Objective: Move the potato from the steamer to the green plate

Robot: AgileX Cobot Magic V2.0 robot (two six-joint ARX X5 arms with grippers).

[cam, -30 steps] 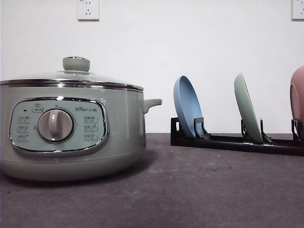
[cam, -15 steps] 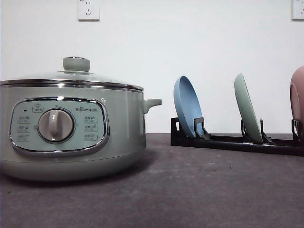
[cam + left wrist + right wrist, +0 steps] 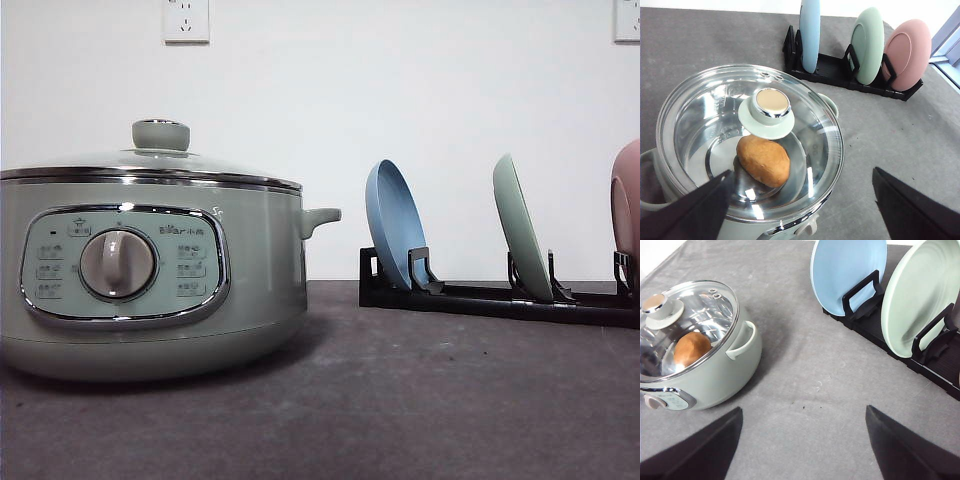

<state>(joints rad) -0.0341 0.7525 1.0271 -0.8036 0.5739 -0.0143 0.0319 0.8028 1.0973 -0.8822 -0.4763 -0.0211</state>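
The pale green steamer [image 3: 150, 280] stands on the left of the table with its glass lid [image 3: 750, 140] on. Through the lid I see the orange-brown potato [image 3: 763, 161] lying on the steamer's metal floor; the potato [image 3: 691, 348] also shows from the right. The green plate [image 3: 522, 230] stands upright in a black rack at the right, between two other plates. My left gripper [image 3: 802, 171] hovers open above the lid, its fingers [image 3: 695, 210] wide apart. Open too, my right gripper [image 3: 803, 409] hangs over bare table between the steamer [image 3: 705, 365] and the green plate [image 3: 922, 297].
The black rack [image 3: 480, 298] also holds a blue plate [image 3: 393, 225] on its left and a pink plate [image 3: 627, 205] on its right. The lid has a knob [image 3: 160, 135]. The steamer's side handle [image 3: 320, 217] points toward the rack. Grey table stretches in front.
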